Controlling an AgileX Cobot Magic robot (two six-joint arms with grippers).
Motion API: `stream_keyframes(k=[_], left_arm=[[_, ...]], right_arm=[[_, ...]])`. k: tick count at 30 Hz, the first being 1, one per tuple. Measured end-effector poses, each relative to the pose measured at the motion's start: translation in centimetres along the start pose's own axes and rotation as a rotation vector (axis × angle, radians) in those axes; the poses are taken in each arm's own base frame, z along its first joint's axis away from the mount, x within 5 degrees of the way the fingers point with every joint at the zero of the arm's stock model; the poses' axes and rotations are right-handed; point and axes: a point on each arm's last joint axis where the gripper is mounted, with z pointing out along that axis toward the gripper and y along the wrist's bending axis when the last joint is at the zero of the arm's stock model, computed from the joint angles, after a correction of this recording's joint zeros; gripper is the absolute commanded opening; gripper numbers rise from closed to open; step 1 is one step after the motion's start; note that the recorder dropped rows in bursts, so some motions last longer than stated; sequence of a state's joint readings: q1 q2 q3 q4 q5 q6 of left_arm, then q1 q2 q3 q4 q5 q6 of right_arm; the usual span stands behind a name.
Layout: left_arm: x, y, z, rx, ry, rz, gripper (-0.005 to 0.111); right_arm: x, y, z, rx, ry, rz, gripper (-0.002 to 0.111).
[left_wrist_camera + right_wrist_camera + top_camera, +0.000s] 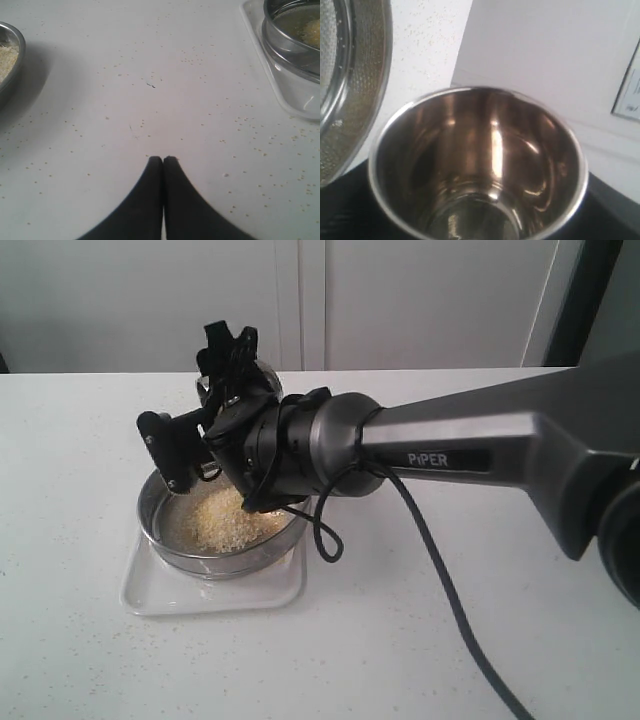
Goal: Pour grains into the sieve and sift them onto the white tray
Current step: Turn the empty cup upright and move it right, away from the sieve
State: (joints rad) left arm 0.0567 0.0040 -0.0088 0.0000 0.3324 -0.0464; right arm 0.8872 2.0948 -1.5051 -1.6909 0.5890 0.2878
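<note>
The right pincer (232, 358) grasps a small polished steel cup (480, 165), apparently empty, tipped over the round steel mesh sieve (222, 565) beneath to discharge golden grains (225, 522).

The grains (228, 518) are glowing golden-yellow, perhaps paler at the edges, inside the silvery sieve (225, 562); the white tray (150, 595) is blending into the speckled white table (80, 660); the steel cup (480, 165) is gleaming bronze-tinted.
</note>
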Motion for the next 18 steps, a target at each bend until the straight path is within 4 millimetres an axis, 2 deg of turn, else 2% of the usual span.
stream_keyframes(k=[4, 6, 10, 18], left_arm=[[0.0, 0.0, 0.0, 0.000, 0.000, 0.000, 0.000], [0.0, 0.0, 0.0, 0.000, 0.000, 0.000, 0.000], [0.0, 0.0, 0.0, 0.000, 0.000, 0.000, 0.000], [0.0, 0.0, 0.0, 0.000, 0.000, 0.000, 0.000]], right_arm=[[0.6, 0.4, -0.5, -0.089, 0.066, 0.491, 0.000], [0.7, 0.3, -0.8, -0.122, 0.085, 0.628, 0.000], [0.8, 0.0, -1.6, -0.195, 0.108, 0.832, 0.000], [0.4, -2.1, -3.9, -0.316, 0.029, 1.146, 0.000]])
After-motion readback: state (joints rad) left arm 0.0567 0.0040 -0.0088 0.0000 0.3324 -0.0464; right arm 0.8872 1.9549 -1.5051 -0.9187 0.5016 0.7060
